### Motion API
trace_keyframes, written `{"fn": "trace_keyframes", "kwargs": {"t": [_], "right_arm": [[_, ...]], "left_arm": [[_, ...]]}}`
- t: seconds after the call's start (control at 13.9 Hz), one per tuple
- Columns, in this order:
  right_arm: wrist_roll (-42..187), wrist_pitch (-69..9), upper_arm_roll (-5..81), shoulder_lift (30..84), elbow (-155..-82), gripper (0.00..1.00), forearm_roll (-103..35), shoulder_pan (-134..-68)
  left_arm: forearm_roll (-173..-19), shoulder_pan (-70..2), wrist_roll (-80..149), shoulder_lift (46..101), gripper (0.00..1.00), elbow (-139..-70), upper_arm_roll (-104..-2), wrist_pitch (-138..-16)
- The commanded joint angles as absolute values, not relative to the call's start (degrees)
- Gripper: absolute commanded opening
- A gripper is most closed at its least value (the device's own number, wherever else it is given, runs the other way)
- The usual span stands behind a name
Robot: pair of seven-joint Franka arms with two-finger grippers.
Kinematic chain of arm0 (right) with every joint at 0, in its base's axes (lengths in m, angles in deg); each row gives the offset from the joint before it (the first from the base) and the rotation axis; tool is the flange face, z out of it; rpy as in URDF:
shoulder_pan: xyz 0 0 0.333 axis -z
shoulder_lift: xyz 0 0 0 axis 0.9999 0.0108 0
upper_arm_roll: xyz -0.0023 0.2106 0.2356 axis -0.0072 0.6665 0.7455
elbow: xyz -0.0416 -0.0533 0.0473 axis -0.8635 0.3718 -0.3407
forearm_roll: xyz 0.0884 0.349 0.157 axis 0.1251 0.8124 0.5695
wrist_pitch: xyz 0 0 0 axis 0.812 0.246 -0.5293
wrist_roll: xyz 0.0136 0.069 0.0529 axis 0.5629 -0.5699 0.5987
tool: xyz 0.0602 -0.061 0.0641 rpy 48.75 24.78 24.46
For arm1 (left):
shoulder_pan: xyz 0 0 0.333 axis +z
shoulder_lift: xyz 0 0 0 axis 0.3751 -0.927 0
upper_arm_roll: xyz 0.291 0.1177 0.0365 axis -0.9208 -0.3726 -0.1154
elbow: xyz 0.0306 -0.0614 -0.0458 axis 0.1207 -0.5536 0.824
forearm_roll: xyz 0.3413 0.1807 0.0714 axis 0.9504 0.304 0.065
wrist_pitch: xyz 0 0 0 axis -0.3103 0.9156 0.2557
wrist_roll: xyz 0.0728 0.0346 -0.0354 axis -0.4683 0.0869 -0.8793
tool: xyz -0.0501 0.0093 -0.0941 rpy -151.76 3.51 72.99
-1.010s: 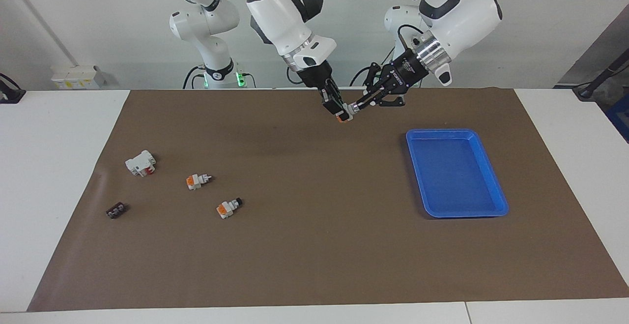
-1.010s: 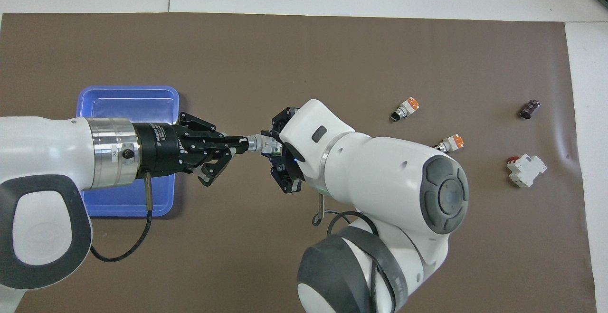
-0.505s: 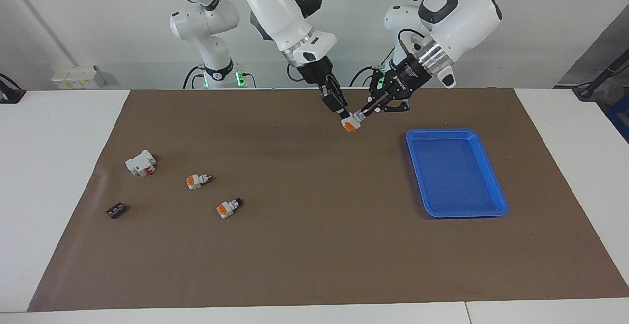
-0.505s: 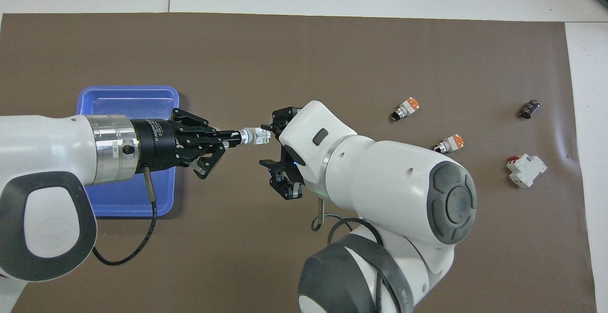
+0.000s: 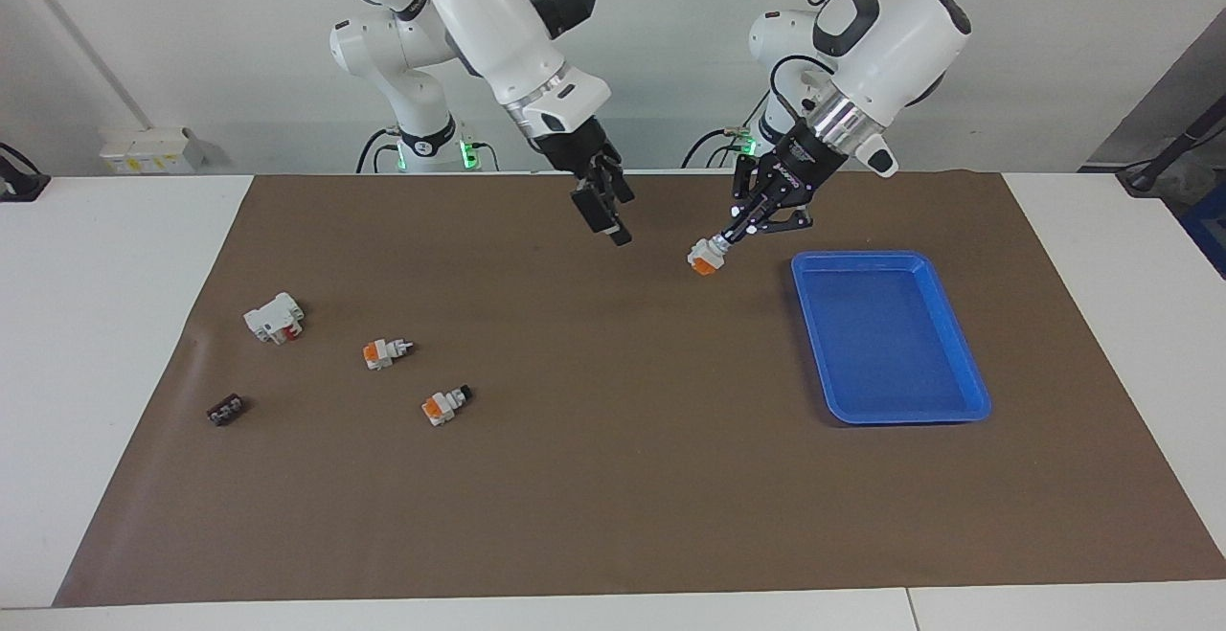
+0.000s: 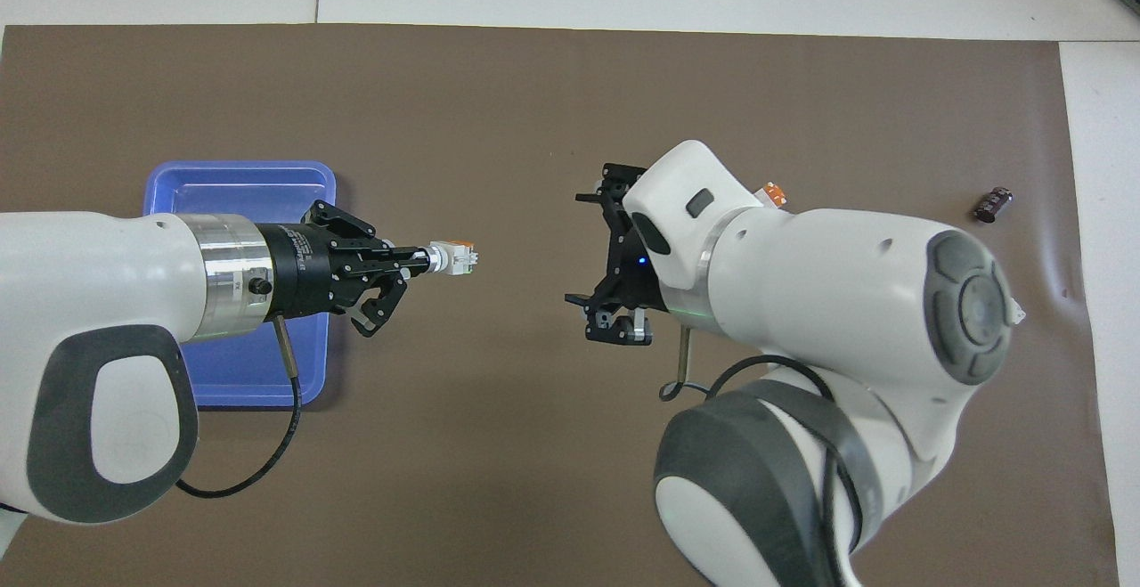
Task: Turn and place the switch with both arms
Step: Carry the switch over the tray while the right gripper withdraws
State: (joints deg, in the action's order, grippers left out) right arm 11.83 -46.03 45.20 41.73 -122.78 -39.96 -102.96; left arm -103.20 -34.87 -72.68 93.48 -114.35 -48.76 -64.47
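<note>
A switch with a white body and orange block hangs in the air, and my left gripper is shut on its knob end. It is over the brown mat, just beside the blue tray. My right gripper is open and holds nothing, raised over the mat's middle, a clear gap away from the switch. Two more switches lie on the mat toward the right arm's end. Only one of them peeks out in the overhead view.
A larger white block with red and a tiny black piece lie on the mat at the right arm's end. My two white arms with green-lit bases stand at the robots' edge of the table.
My right gripper let go of the switch, opened wide and drew back toward its own end. My left gripper kept the switch, tilted downward and carried it toward the tray.
</note>
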Motion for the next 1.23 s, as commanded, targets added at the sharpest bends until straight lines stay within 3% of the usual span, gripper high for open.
{"fn": "trace_keyframes", "kwargs": {"t": [0.0,0.29,0.65,0.87,1.15], "right_arm": [[14.01,-44.36,45.60,40.65,-123.20,1.00,-41.02,-97.48],[25.48,-44.36,45.51,40.83,-123.38,1.00,-46.79,-90.80],[63.69,-42.96,45.16,41.18,-123.11,1.00,-65.34,-88.15],[73.58,-36.29,41.40,41.10,-121.45,1.00,-67.65,-87.97],[81.50,-19.26,34.36,40.66,-112.50,1.00,-67.39,-88.68]], "left_arm": [[-98.90,-35.13,-63.81,93.39,0.00,-114.54,-49.11,-64.63],[-92.33,-30.47,-48.16,93.48,0.00,-114.80,-49.28,-62.70],[-84.68,-26.52,-26.10,93.57,0.00,-114.80,-49.19,-59.36],[-82.12,-24.07,-11.78,93.83,0.00,-114.80,-49.28,-56.72],[-78.17,-21.33,11.24,94.44,0.00,-115.33,-49.28,-53.03]]}}
